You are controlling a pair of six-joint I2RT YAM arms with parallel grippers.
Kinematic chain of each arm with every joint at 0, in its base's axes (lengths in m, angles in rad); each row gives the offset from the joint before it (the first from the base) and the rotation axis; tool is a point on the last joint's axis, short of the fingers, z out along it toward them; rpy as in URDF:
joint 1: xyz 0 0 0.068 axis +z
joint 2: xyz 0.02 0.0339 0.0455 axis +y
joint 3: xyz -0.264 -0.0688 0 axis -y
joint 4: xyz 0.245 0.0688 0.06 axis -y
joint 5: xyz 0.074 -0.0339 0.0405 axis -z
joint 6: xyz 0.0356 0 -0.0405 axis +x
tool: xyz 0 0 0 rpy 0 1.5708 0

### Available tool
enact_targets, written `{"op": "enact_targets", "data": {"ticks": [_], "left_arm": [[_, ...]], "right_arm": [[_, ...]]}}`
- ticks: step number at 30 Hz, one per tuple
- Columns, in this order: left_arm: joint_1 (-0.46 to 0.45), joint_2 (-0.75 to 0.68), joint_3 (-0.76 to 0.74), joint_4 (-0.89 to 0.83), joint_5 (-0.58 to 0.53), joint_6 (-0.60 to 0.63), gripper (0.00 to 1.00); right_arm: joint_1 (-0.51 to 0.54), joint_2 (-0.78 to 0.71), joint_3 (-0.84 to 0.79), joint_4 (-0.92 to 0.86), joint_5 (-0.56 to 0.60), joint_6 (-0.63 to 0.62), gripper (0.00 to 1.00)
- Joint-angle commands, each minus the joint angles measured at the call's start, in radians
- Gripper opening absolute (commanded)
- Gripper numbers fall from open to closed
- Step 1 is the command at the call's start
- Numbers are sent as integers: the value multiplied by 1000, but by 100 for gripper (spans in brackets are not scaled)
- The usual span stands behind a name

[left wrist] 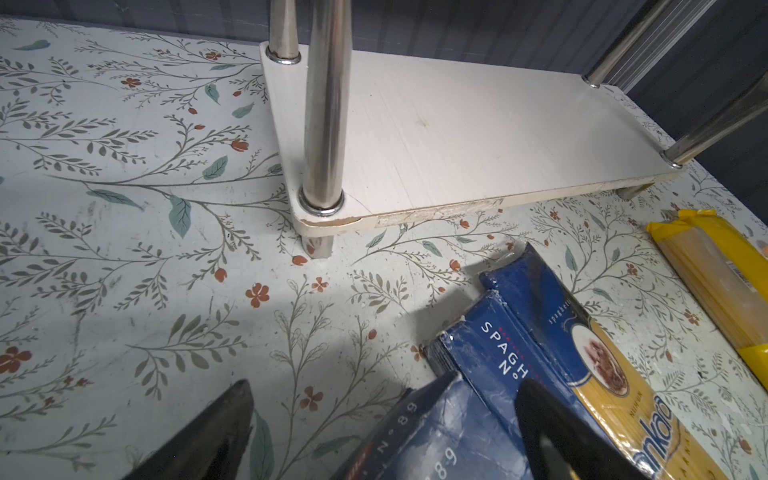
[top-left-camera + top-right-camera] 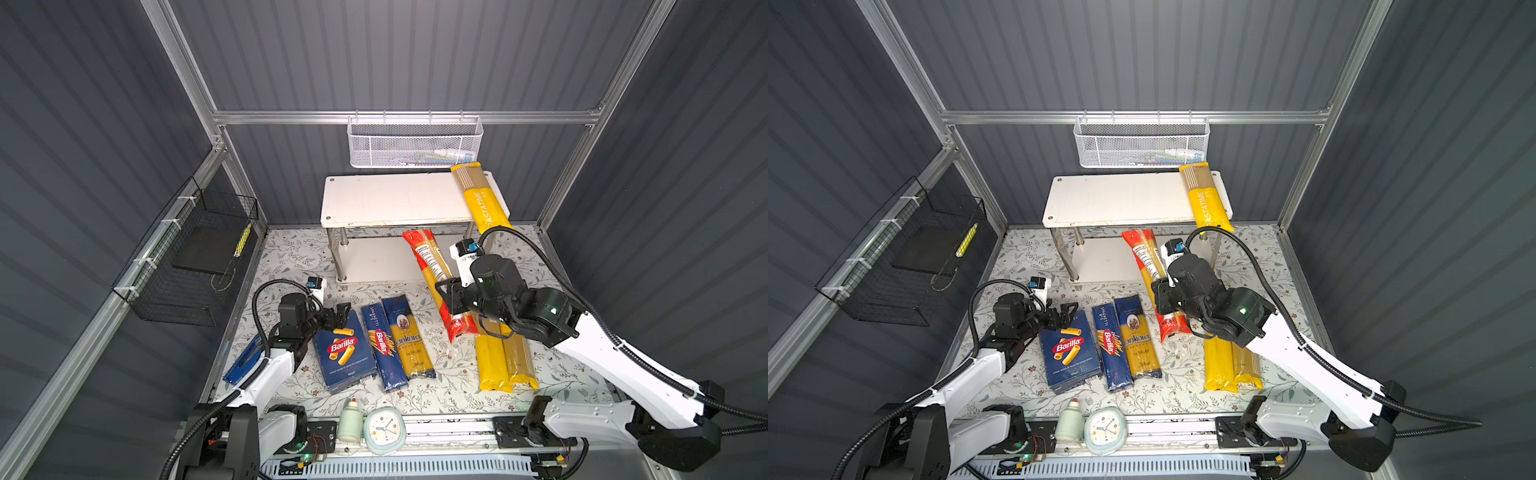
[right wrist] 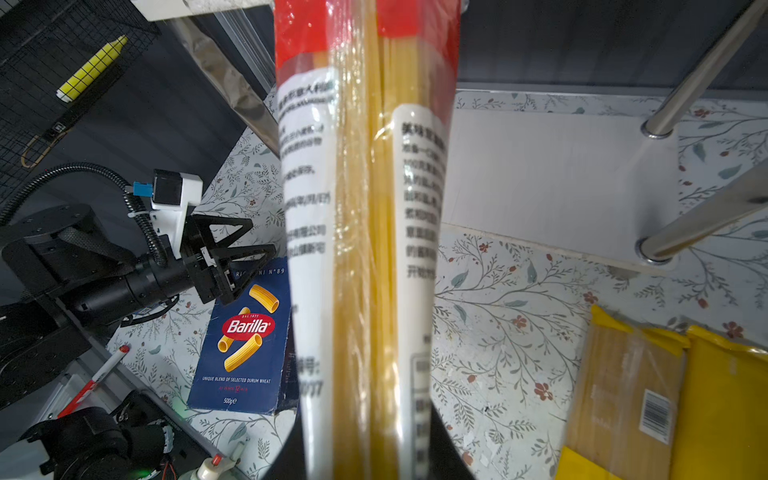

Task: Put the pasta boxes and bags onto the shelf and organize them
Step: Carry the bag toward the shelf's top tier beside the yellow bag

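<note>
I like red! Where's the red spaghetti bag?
Right of centre in the top left view, the red bag sits in the right gripper, in front of the shelf, between the ankara bag and yellow bags.

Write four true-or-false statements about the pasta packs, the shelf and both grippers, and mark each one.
1. A yellow bag lies on the shelf, on its top board. True.
2. The right gripper is shut on the red bag. True.
3. The wide Barilla box and the narrow Barilla box sit on the shelf. False: both lie on the table.
4. The left gripper is shut on the wide Barilla box. False: it is open at that box's far end, gripping nothing.
</note>
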Motion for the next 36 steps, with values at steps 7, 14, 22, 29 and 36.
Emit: {"op": "enact_targets", "data": {"ticks": [7,14,22,29,36], "left_arm": [[-4,-12,25,-16,-2,18,99],[-4,-11,26,-17,-3,18,99],[-4,-13,24,-15,-2,18,99],[-4,-12,24,-17,-2,17,99],[-4,-10,27,-18,-5,16,99]], "right_arm": [[1,26,198,49,127,-64,17],[-37,78,310,32,133,-93,17],[-125,179,445,32,94,-142,17],[-221,283,569,26,17,-176,18],[-287,379,705,28,4,-216,18]]}}
